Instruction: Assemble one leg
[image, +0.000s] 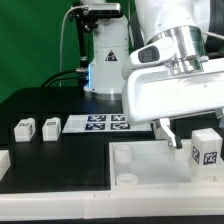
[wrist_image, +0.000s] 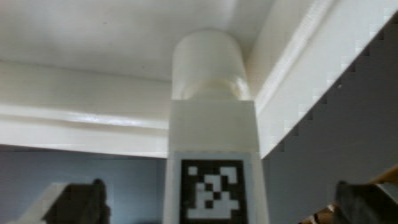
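In the wrist view a white leg (wrist_image: 212, 140) with a black-and-white tag lies between my gripper's (wrist_image: 217, 208) two dark fingers (wrist_image: 75, 200). A gap shows on each side, so the jaws are open and hold nothing. The leg's rounded end points at the large white tray-like part (wrist_image: 107, 60). In the exterior view my gripper (image: 174, 138) hangs low over the tray-like part (image: 140, 170), with its fingers on either side of a tagged leg (image: 207, 148). Two more legs (image: 23, 127) (image: 49, 125) sit at the exterior view's left.
The marker board (image: 105, 123) lies on the black table behind the tray-like part. A white piece (image: 4, 160) shows at the left edge. A robot arm and cables stand at the back before a green curtain.
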